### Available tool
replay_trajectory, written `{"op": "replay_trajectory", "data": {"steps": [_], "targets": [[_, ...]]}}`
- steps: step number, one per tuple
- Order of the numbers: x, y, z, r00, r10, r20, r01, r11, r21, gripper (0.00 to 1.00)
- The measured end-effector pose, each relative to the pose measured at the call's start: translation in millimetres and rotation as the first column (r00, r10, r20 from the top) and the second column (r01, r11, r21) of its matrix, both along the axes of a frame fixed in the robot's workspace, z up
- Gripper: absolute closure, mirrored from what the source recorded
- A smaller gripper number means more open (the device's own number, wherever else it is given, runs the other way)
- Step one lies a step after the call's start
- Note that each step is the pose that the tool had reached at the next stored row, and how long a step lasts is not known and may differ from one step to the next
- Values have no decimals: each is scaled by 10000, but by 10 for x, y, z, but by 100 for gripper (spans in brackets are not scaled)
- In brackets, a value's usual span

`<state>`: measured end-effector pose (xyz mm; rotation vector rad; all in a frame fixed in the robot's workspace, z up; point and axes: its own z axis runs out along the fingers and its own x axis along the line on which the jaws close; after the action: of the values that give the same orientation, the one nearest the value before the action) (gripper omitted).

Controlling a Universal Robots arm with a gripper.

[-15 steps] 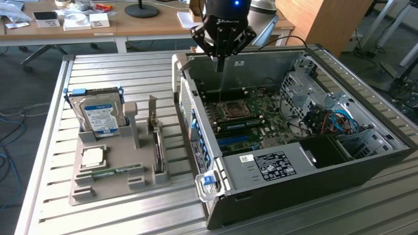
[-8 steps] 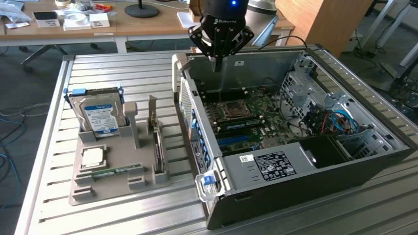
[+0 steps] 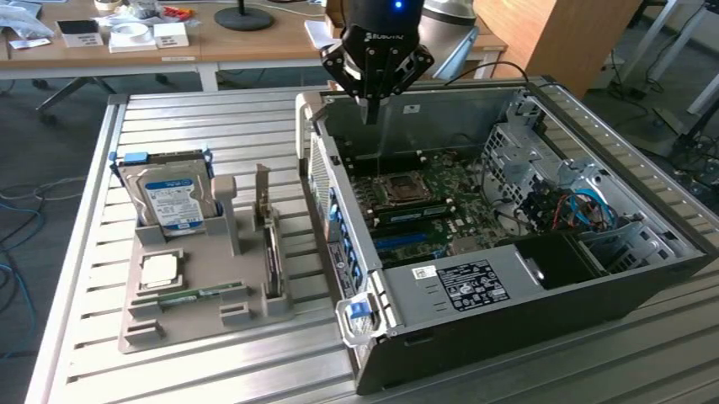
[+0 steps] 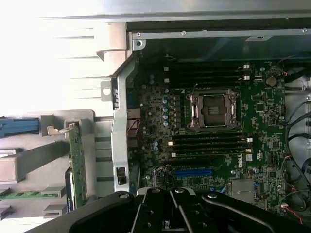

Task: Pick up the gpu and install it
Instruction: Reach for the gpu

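The gpu (image 3: 271,252) stands on edge in a slot of the grey holder tray (image 3: 191,328), its pale metal bracket pointing up at the far end. In the wrist view the gpu (image 4: 77,167) appears as a thin green-edged card beside the case wall. My gripper (image 3: 370,103) hangs over the inside of the open computer case (image 3: 506,295), fingers pointing down, shut with nothing between them. It is well apart from the card, toward the exterior view's right. The gripper (image 4: 170,196) looks down on the motherboard (image 4: 214,121) and its blue expansion slot (image 4: 193,172).
On the tray also stand a silver hard drive (image 3: 168,198) with a blue-white label, a processor (image 3: 158,269) and a green RAM stick (image 3: 202,295). The case's tall side wall (image 3: 326,202) separates tray from motherboard. Wooden desks with clutter stand behind the slatted metal table (image 3: 629,362).
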<state>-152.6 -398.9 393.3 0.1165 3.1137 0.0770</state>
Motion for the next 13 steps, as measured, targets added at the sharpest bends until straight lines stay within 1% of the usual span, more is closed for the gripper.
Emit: {"op": "replay_trajectory", "data": {"steps": [13], "targets": [[-29,0,0,10000,-1,0,1,10000,0,89]]}}
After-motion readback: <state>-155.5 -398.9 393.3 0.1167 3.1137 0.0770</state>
